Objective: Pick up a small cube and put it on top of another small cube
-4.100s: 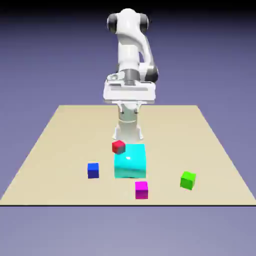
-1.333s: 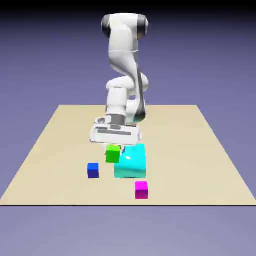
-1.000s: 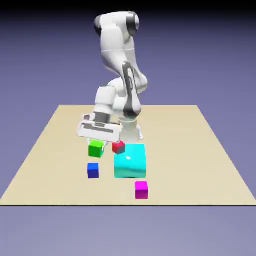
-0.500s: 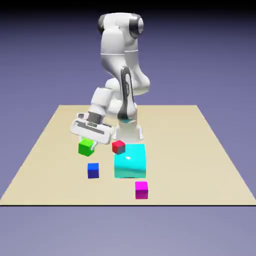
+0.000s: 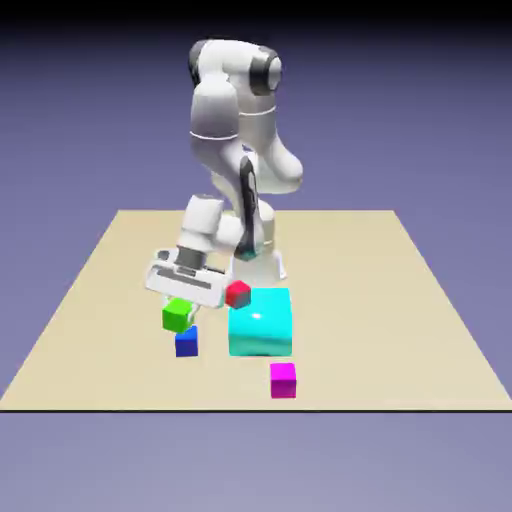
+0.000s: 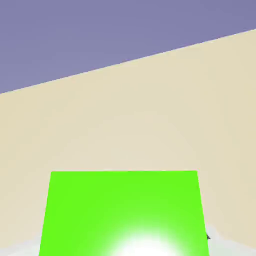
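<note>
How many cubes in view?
4: green cube held in the fingers, blue cube just below it in the exterior view, red cube by the cyan block, magenta cube nearest the camera.

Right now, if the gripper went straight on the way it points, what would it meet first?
Probably the tabletop, with the held green cube touching first. The blue cube appears close below in the exterior view, but depth is unclear.

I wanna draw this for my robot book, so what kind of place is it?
It looks like a pretend place made on a computer, a robot practice world. You can tell from the plain blue-violet background, the smooth tan tabletop and the white robot arm holding a bright green cube.
</note>
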{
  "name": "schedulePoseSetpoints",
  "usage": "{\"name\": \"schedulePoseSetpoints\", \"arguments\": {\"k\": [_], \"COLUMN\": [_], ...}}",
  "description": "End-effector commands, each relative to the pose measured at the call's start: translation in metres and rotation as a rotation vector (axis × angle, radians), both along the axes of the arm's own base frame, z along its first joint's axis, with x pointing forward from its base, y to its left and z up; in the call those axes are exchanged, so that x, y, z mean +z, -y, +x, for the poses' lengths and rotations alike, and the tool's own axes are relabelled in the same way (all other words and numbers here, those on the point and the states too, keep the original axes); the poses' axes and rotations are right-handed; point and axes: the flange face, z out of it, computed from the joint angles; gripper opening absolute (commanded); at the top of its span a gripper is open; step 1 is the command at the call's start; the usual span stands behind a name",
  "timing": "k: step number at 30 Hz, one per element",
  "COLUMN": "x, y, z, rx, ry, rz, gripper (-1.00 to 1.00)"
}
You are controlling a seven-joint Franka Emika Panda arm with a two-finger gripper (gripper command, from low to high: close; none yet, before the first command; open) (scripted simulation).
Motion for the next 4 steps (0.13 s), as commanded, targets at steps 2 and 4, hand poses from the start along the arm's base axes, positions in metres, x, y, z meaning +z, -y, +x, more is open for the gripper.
{"name": "schedulePoseSetpoints", "arguments": {"k": [2,4], "x": [-0.0044,0.0005], "y": [-0.0017,0.0003], "z": [-0.0005,0.0000], "rx": [-0.001,0.000], "ry": [0.000,0.000], "rz": [0.018,-0.003], "gripper": [1.00,1.00]}}
